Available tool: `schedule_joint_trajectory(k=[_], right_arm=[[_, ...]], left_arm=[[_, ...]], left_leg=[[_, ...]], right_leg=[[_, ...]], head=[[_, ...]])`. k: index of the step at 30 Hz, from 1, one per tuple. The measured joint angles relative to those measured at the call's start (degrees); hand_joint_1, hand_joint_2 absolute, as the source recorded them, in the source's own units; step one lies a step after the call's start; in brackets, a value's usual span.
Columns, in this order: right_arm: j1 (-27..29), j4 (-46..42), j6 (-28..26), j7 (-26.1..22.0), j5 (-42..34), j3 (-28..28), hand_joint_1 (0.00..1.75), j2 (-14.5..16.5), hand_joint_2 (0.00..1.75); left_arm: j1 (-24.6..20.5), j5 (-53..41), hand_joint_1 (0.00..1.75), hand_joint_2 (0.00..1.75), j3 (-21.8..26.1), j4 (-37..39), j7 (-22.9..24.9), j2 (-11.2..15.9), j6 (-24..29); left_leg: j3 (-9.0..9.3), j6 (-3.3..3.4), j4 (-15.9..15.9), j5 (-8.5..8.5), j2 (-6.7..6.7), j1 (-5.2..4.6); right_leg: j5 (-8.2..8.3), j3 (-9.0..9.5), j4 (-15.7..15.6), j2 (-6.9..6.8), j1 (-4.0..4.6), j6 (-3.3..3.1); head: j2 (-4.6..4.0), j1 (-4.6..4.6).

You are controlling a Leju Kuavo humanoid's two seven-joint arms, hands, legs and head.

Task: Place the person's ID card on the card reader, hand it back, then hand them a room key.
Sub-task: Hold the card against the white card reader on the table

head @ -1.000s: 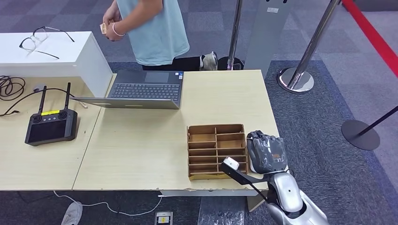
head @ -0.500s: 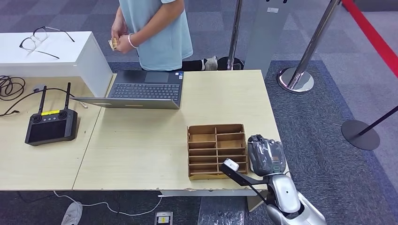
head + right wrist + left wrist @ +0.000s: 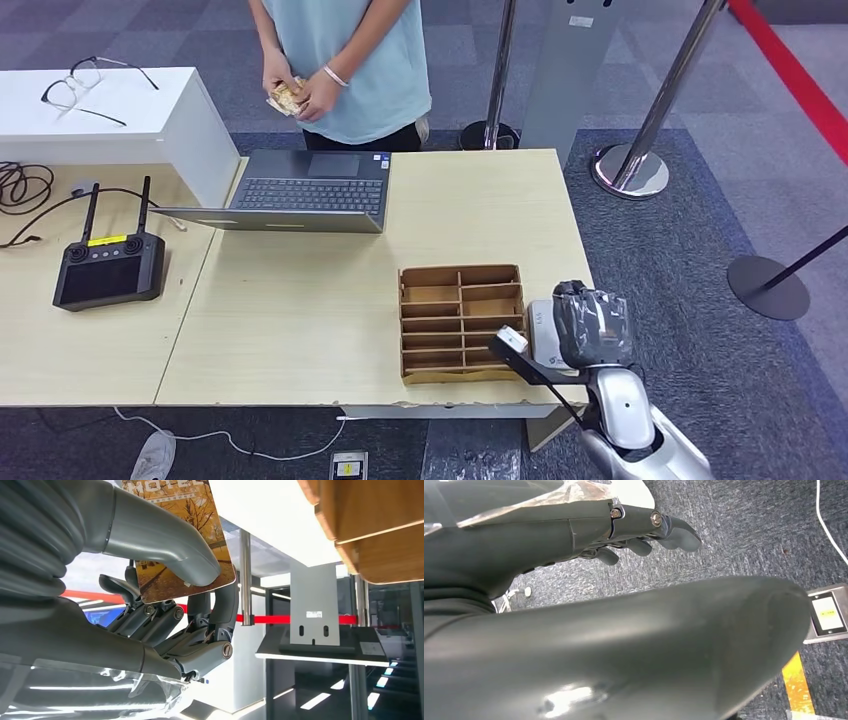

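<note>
My right hand (image 3: 165, 625) has the key card (image 3: 175, 535) pinched under its thumb, divider box (image 3: 462, 322) just beside the fingers, left hand (image 3: 574, 535) hanging open, empty.

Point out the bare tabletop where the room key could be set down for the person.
Widest bare patch: between the laptop and the wooden organizer, running left to the table seam. Another lies right of the laptop, toward the far edge. Crowded: the near right corner, taken by the organizer, card reader and right hand.
</note>
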Motion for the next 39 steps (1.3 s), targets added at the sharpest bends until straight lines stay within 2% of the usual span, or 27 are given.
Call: schedule_joint_trajectory(k=[18,27,39], right_arm=[[0.0,1.8,-4.2,-3.5,-13.2,-0.3,1.75,1.9,1.75],[-0.1,3.2,-4.3,-3.8,-13.3,0.2,1.75,2.6,1.75],[-0.8,4.9,-3.7,-1.5,-9.0,0.4,1.75,2.6,1.75]], left_arm=[[0.0,0.2,0.0,0.0,0.0,0.0,0.6,0.2,-0.3],[0.0,0.2,0.0,0.0,0.0,0.0,0.7,0.5,-0.3],[0.0,-0.2,0.0,0.0,0.0,0.0,0.7,0.6,-0.5]], left_leg=[[-0.02,0.0,0.0,0.0,0.0,0.0],[-0.02,0.0,0.0,0.0,0.0,0.0],[-0.02,0.0,0.0,0.0,0.0,0.0]], right_leg=[[0.0,0.01,0.0,0.0,0.01,0.0],[0.0,0.0,0.0,0.0,0.0,0.0],[0.0,0.0,0.0,0.0,0.0,0.0]], head=[[0.0,0.01],[0.0,0.01],[-0.01,0.0]])
